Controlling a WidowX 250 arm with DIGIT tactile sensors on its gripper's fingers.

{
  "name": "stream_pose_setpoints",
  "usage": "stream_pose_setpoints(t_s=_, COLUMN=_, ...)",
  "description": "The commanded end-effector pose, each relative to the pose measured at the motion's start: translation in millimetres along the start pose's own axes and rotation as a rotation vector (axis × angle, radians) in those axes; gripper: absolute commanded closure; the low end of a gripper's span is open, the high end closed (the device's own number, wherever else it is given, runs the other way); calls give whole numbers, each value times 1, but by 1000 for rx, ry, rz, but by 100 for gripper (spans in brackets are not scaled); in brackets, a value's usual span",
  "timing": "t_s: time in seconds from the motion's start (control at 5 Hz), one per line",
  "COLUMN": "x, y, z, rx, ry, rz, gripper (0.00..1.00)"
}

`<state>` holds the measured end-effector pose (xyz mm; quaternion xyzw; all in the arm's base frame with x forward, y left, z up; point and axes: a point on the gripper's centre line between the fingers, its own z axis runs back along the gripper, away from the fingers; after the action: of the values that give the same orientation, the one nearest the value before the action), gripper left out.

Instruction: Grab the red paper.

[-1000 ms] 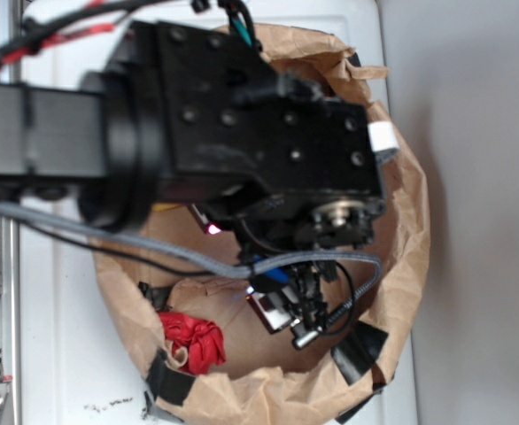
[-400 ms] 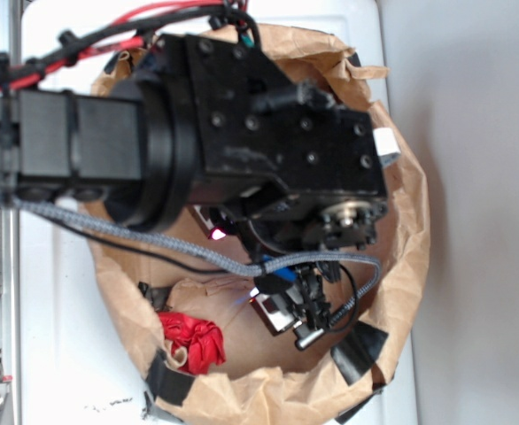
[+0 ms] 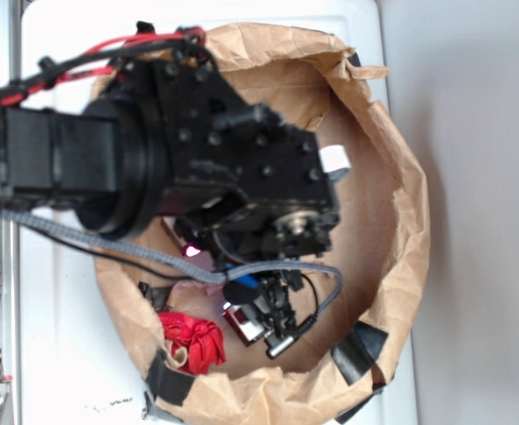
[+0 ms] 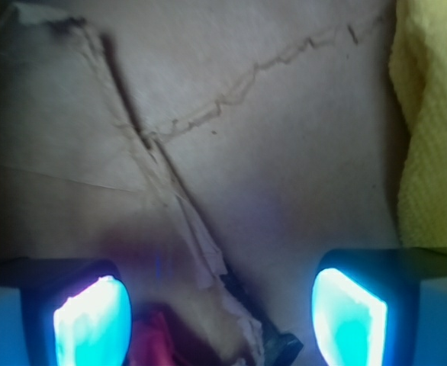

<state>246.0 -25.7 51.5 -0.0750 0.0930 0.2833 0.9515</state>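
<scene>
- Exterior view: black robot arm (image 3: 180, 168) reaches in from the left over a crumpled brown paper bag (image 3: 401, 221) with a rolled rim, lying opened on a white table (image 3: 56, 354).
- The small bright red wrinkly paper wad (image 3: 191, 341) sits on the bag floor by the lower-left rim, just beside a strip of black tape (image 3: 166, 379) on that rim.
- Another black tape patch (image 3: 359, 350) sits at the lower-right rim.
- Grey braided cable (image 3: 109, 246) runs from the left edge under the arm, looping over the bag floor.
- Red and black wires (image 3: 109, 49) run along the arm top near the upper-left rim.
- Gripper itself is partly hidden under the arm's wrist block here; can't tell jaw spacing from this view.
- One gripper finger (image 3: 264, 314) hangs below the wrist, right of the red wad, not touching it.
- Wrist view: gripper (image 4: 220, 309) spread wide, two glowing cyan-blue fingertips (image 4: 92, 320) at the lower left and lower right corners, nothing between them.
- Creased brown bag floor (image 4: 269, 152) fills most of the frame, with a raised fold line running diagonally.
- A sliver of the red wad (image 4: 156, 343) shows at the bottom edge, just inside the left fingertip, partly dark and blurred.
- Yellow fuzzy cloth (image 4: 433, 130) lies along the right edge, above the right fingertip.
</scene>
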Motion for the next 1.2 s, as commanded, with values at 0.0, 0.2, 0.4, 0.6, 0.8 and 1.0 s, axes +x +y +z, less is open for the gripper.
stream_pose_setpoints(t_s=0.0, x=-5, y=-12, z=15, rx=-104, ry=-55, rz=-17, gripper=0)
stream_pose_setpoints(t_s=0.2, x=-10, y=-17, z=23, rx=-131, ry=-27, rz=-15, gripper=0)
stream_pose_setpoints(t_s=0.4, x=-15, y=-19, z=22, rx=-132, ry=-13, rz=-23, gripper=0)
stream_pose_setpoints(t_s=0.6, x=-18, y=-17, z=25, rx=-142, ry=20, rz=-24, gripper=0)
stream_pose_setpoints(t_s=0.8, x=-21, y=-17, z=23, rx=-160, ry=38, rz=-25, gripper=0)
stream_pose_setpoints(t_s=1.0, x=-25, y=-21, z=9, rx=-190, ry=40, rz=-17, gripper=0)
